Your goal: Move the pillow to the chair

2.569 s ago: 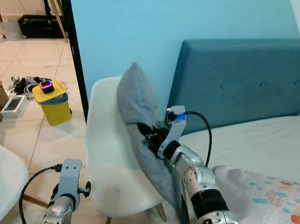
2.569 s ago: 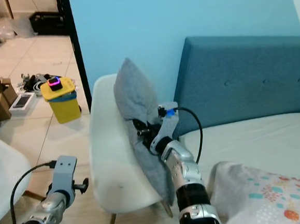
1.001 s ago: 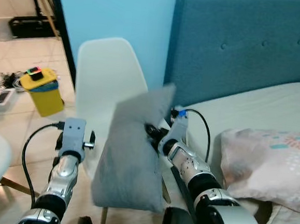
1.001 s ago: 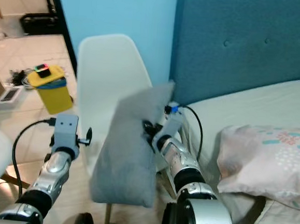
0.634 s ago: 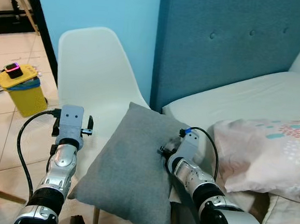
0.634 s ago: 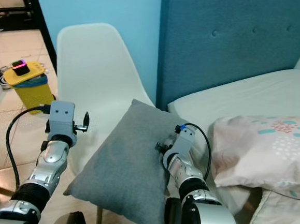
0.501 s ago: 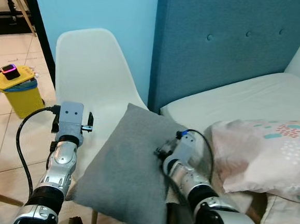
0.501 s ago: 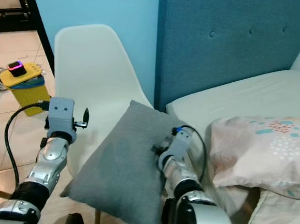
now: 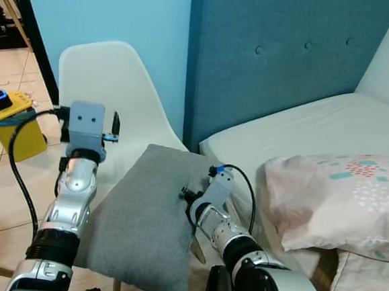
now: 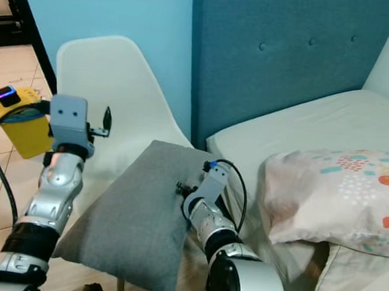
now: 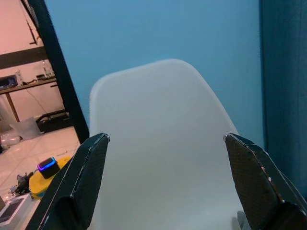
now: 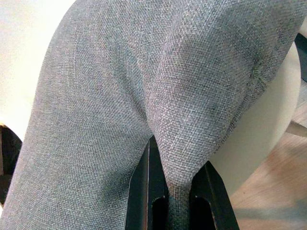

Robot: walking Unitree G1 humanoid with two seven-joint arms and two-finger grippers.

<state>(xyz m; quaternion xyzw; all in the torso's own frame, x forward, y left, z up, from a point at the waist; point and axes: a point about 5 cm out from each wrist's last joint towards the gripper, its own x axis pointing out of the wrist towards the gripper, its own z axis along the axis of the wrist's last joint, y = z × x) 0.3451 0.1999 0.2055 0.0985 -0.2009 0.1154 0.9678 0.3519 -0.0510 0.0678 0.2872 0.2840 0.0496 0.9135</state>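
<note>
Beside bed (image 9: pixel 297 123), white chair (image 9: pixel 111 92) bears grey pillow (image 9: pixel 141 229)

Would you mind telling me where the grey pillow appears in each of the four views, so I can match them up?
Left eye view: grey pillow lower centre, lying on the white chair.
Right eye view: lower centre-left, on the chair seat.
Left wrist view: just a corner at the bottom edge, by the right finger; the chair back sits between the open fingers.
Right wrist view: across most of the frame, pinched between the fingers.
Shared landmark: the white chair.

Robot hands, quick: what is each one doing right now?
Left gripper: open, holding nothing, facing the white chair.
Right gripper: shut on the grey pillow.
</note>
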